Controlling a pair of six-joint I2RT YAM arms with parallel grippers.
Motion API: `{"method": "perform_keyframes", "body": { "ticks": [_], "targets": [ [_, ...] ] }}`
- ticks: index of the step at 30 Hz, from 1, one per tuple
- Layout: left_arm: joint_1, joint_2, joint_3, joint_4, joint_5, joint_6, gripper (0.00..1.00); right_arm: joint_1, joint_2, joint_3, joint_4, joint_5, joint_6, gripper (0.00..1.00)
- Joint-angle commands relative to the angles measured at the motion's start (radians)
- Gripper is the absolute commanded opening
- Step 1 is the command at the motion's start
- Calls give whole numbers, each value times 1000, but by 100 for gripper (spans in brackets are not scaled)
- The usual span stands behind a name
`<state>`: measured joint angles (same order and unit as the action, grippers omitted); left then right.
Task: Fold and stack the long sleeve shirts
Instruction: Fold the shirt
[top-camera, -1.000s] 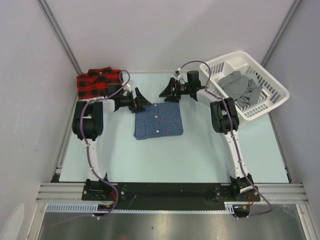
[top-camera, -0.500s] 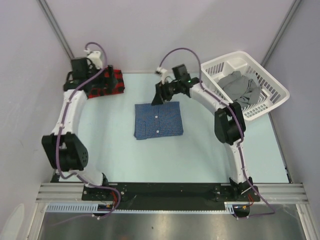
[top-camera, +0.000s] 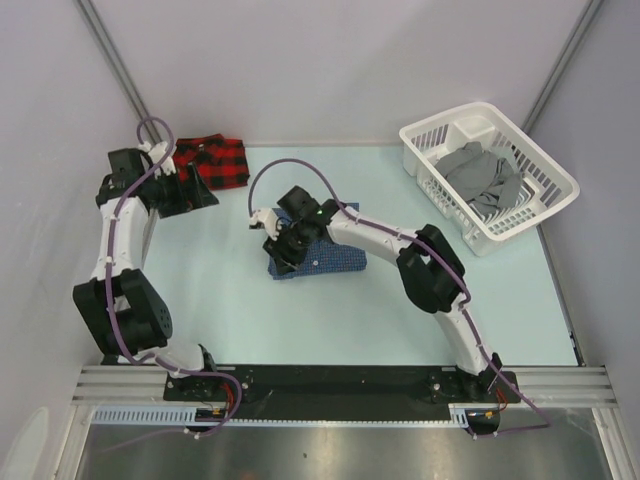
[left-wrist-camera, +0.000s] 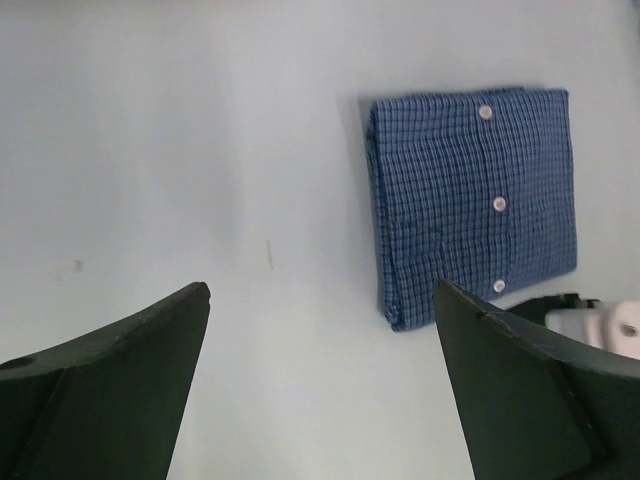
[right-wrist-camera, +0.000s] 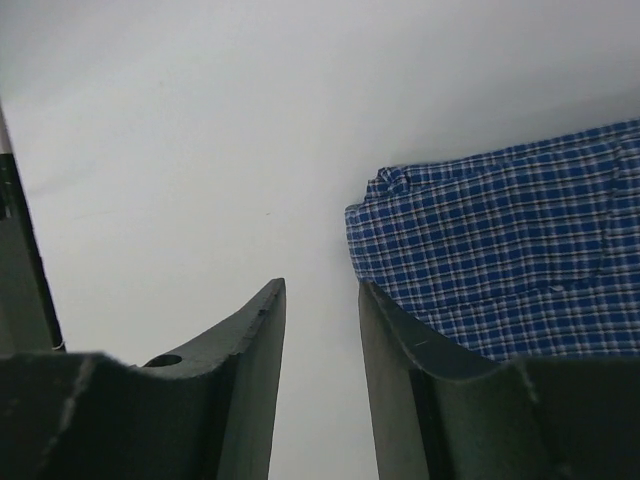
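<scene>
Holds left gripper (left-wrist-camera: 320, 290) wide open beside red plaid shirt (top-camera: 216, 160), far left; right gripper (right-wrist-camera: 321, 288) narrowly parted, empty, at left edge of blue check shirt (left-wrist-camera: 470, 200)

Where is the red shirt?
In the top view, the red shirt lies at the far left corner of the table, away from the blue shirt.

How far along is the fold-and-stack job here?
Done: the dark blue check shirt lies folded mid-table; the red plaid shirt looks folded at the back left. In hand: the right gripper sits at the blue shirt's edge, jaws slightly apart, empty; the left gripper is open. Left: the shirts lie apart, unstacked, and a grey garment sits crumpled in the white basket.
</scene>
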<state>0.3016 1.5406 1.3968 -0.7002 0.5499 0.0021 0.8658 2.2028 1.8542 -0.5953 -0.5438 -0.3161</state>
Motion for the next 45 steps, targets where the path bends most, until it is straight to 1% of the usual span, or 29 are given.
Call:
{"method": "perform_keyframes", "body": {
  "ticks": [1,4,7,11,12,13,15,16,17,18,19,21,23,24,26,29,30,31,33,34,35,36,37,39,41,42,43,44,45],
  "targets": [
    [7,-8,-38,-15,116,-22,100,38,29,45,9,102,-20,40],
    [7,-13,-54,-5,104,-19,99,52,70,68,8,145,-15,42],
    [8,-14,-58,-7,97,-16,99,62,120,100,8,176,-18,46],
    [11,-23,-71,-16,96,-4,99,73,173,108,3,209,-41,45],
    [13,-27,-74,-16,93,-4,100,75,187,97,2,215,-49,43],
    [17,-30,-81,-16,90,21,99,73,193,86,-7,217,-60,38],
    [28,-33,-84,-16,76,16,99,75,195,50,-24,225,-101,29],
    [42,-27,-87,-18,81,10,100,75,189,33,-46,223,-119,18],
    [50,-24,-85,-18,96,4,99,75,176,11,-54,210,-155,12],
    [56,-11,-85,-24,138,4,99,75,158,-51,-60,197,-172,6],
    [56,-10,-87,-27,151,10,99,73,111,-82,-64,190,-185,0],
    [56,-8,-94,-25,192,32,98,73,63,-143,-89,141,-251,0],
    [51,-5,-107,-28,219,73,96,65,-24,-231,-155,79,-308,0],
    [41,-2,-110,-36,229,97,95,64,-60,-263,-176,67,-371,0],
    [-4,4,-120,-54,216,152,94,52,-156,-366,-254,42,-429,0],
    [-85,42,-153,-70,255,183,93,32,-248,-496,-372,31,-558,0],
    [-108,56,-163,-64,266,187,91,15,-264,-524,-398,38,-581,0],
    [-151,90,-191,-52,278,182,88,6,-282,-553,-428,45,-616,0],
    [-182,127,-223,17,335,133,86,-23,-325,-621,-437,91,-626,9],
    [-205,154,-258,46,367,109,82,-30,-337,-628,-445,102,-618,22],
    [-216,202,-275,111,421,52,79,-42,-347,-625,-454,105,-591,30],
    [-225,229,-289,145,441,24,76,-48,-366,-595,-474,96,-568,38],
    [-246,252,-315,175,455,4,70,-63,-374,-570,-486,85,-545,51],
    [-268,303,-340,258,475,-66,65,-74,-383,-480,-514,44,-477,57],
    [-291,322,-380,350,485,-132,63,-100,-380,-425,-517,-2,-410,59],
    [-294,331,-396,381,467,-154,59,-111,-370,-380,-511,-14,-388,62],
    [-292,334,-422,410,458,-172,58,-132,-361,-359,-505,-28,-362,62],
    [-323,340,-432,465,458,-206,57,-145,-350,-343,-497,-28,-342,62],
    [-332,361,-436,478,441,-218,55,-158,-336,-320,-465,-22,-289,62]
  ]
}}
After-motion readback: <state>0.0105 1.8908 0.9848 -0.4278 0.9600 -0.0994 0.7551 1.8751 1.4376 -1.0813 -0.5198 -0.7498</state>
